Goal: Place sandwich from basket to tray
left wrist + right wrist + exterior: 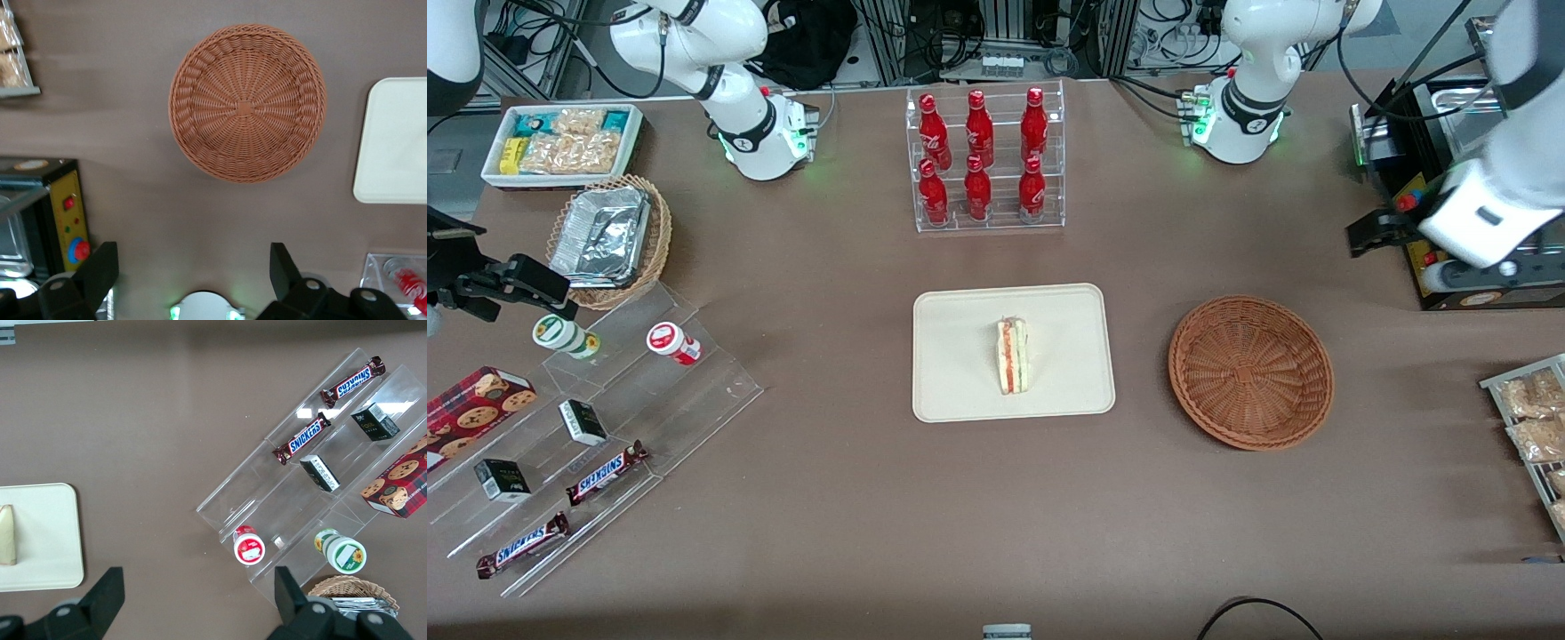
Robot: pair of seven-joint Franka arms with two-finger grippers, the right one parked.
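Now the sandwich point(1012, 356) lies on the tray point(951, 391), well apart from the spread-open claw point(193, 273).

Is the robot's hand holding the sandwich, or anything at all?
Nothing. The gripper is open and empty, up above the table near the basket. The sandwich lies on the tray.
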